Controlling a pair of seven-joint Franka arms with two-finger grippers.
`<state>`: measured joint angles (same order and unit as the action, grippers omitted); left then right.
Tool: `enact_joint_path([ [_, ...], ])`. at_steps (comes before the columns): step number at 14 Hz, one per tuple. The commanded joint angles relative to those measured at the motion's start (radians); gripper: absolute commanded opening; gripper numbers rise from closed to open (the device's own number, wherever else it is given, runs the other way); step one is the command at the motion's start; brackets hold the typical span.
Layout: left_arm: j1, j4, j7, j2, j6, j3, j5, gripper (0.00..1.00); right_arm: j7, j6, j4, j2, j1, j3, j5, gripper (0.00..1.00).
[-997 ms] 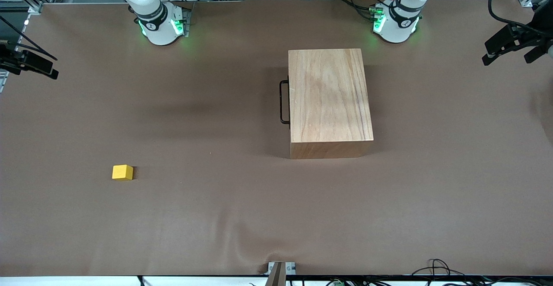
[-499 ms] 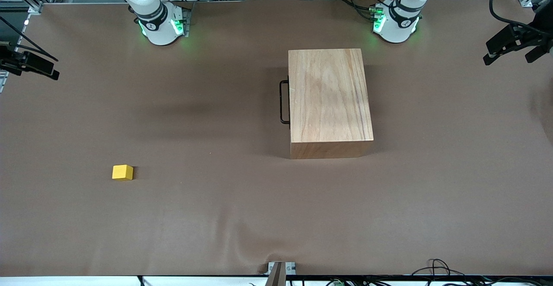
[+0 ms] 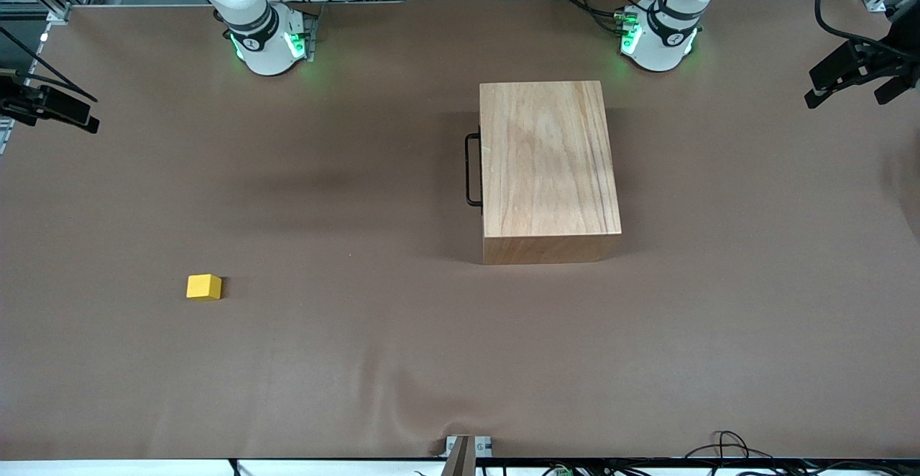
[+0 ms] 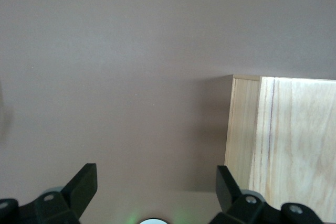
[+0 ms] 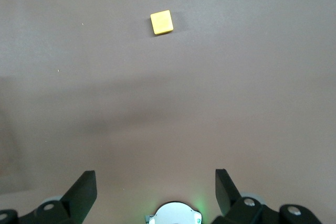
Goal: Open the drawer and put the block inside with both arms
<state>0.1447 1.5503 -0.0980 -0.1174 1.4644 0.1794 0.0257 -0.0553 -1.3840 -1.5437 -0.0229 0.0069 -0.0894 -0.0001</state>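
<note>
Front view: drawer [image 3: 474, 169] closed | block [image 3: 204, 287] on table | both grippers spread, empty

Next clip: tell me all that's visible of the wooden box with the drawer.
The wooden box is a large light-wood cuboid with visible grain, resting flat on the brown table nearer the left arm's end. Its drawer is fully shut; only the thin black U-shaped handle shows, facing the right arm's end. The left wrist view catches one corner. Nothing touches it but the table; the yellow block lies well apart.
</note>
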Motion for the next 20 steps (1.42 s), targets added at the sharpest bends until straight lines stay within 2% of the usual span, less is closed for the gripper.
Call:
enact_joint_path([
  [1,0.006,-0.016,0.015,0.004,-0.021,0.005,-0.021,1.0,0.0,0.0,-0.004,-0.006,-0.002,0.003,0.003,1.0],
  [20,0.0,-0.01,0.015,0.019,-0.021,0.017,-0.02,1.0,0.003,-0.063,-0.004,0.003,-0.002,0.005,0.002,1.0],
])
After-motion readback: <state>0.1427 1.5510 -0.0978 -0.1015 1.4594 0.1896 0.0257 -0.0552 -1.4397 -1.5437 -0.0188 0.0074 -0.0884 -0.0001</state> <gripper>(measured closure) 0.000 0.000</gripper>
